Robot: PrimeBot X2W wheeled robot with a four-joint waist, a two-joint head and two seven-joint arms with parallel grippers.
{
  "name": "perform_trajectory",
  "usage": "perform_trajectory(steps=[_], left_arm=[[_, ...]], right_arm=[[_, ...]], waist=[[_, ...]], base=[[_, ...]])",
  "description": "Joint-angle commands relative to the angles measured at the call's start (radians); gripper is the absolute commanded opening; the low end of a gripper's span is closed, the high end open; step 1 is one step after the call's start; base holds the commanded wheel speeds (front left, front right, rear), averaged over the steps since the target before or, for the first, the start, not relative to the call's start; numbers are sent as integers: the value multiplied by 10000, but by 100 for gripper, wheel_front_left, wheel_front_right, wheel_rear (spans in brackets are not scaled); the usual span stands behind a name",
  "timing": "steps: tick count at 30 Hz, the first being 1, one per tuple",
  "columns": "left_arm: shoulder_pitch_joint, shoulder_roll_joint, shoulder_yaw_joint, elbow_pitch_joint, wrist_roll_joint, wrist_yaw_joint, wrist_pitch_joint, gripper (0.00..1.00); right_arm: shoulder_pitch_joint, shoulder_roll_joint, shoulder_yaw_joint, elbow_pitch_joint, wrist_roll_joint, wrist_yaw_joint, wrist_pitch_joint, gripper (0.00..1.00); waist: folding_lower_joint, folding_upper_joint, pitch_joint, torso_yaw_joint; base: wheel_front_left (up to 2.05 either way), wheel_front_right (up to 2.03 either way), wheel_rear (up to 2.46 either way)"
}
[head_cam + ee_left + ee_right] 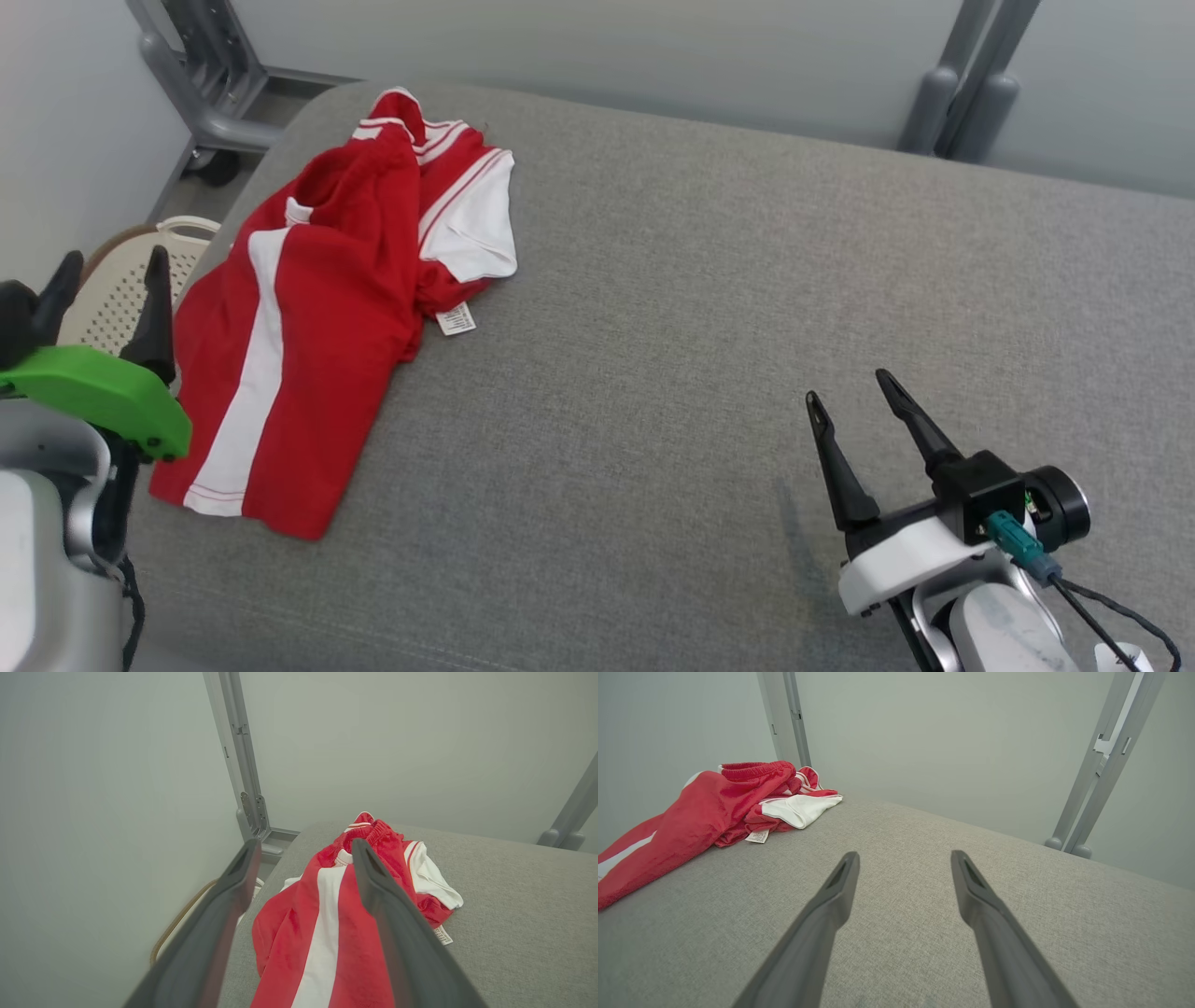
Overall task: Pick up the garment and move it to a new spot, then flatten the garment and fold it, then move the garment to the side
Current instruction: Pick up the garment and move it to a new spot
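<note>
jaws wide apart (both sides); garment (317, 308) lies rumpled.

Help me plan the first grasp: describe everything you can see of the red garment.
The red garment, seemingly shorts in knit fabric, lies crumpled and partly folded over itself on the gray cushion, by its left edge. A white stripe runs down one leg, a white panel with red piping shows at the far side, a gathered elastic waistband bunches at the far end, and a white care label sticks out. Only the cushion seems to touch it.
</note>
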Motion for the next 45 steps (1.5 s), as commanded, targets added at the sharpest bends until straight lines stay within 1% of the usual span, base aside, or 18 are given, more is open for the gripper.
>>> perform_trajectory(steps=[1, 2, 7, 10, 12, 17, 22, 25, 30, 37, 40, 41, 42, 43, 44, 45], left_arm=[[-377, 172, 6, 256, -128, -44, 159, 100], [-578, 265, 18, 454, -286, -52, 289, 100], [-1549, 313, 173, 1604, -1316, -85, 883, 100], [-1933, 625, 180, 2163, -1629, -68, 1098, 100], [-2157, 672, 191, 2433, -1900, -74, 1129, 100], [-2443, 1021, -25, 2886, -2499, -79, 1125, 100], [-2582, 1310, -405, 3228, -3055, -81, 913, 100], [-2663, 1392, -682, 3405, -3373, -82, 789, 100], [-2820, 1654, -1126, 4001, -3499, -80, 474, 100], [-3165, 1652, -1545, 5024, -3646, -80, 94, 100], [-3225, 1649, -1669, 5322, -3684, -79, 98, 100], [-3250, 1658, -1730, 5469, -3676, -79, 80, 94], [-3267, 1675, -1759, 5614, -3670, -77, 56, 83], [-3295, 1701, -1788, 5779, -3670, -68, 33, 33], [-3323, 1693, -1790, 5957, -3703, -68, 66, 0], [-3329, 1661, -1863, 6117, -3703, -68, 174, 0]], right_arm=[[-196, -42, -53, -59, -85, -3, -36, 100], [-283, -40, -59, -68, -128, -3, -36, 100], [-657, -39, -187, -135, -458, -3, -36, 100], [-922, -36, -153, -196, -612, -3, -36, 100], [-1052, -37, -157, -214, -725, -3, -36, 100], [-1287, -36, -156, -290, -931, -3, -36, 100], [-1406, -36, -190, -360, -1112, -3, -36, 100], [-1460, -36, -204, -415, -1232, -3, -36, 100], [-1462, -34, -248, -431, -1408, -3, -36, 100], [-1439, -36, -162, -401, -1517, -3, -36, 100], [-1449, -34, -107, -376, -1499, -3, -36, 100], [-1450, -36, -87, -370, -1487, -3, -36, 100], [-1444, -36, -70, -365, -1475, -3, -36, 100], [-1439, -36, -49, -359, -1463, -3, -36, 100], [-1431, -36, -31, -353, -1454, -3, -36, 100], [-1419, -36, -20, -339, -1447, -3, -36, 100]], waist=[[0, 0, 685, -515], [0, 0, 863, -602], [0, 0, 1650, -920], [0, 0, 2107, -1132], [0, 0, 2369, -1249], [0, 0, 2899, -1506], [0, 0, 3301, -1699], [0, 0, 3491, -1771], [0, 0, 3691, -1824], [0, 0, 3768, -1857], [0, 0, 3741, -1874], [0, 0, 3722, -1879], [0, 0, 3706, -1885], [0, 0, 3692, -1891], [0, 0, 3676, -1894], [0, 0, 3652, -1896]], base=[[0, 0, 0], [0, 0, 0], [0, 0, 0], [0, 0, 0], [0, 0, 0], [0, 0, 0], [0, 0, 0], [0, 0, 0], [0, 0, 0], [0, 0, 0], [0, 0, 0], [0, 0, 0], [0, 0, 0], [0, 0, 0], [0, 0, 0], [0, 0, 0]])
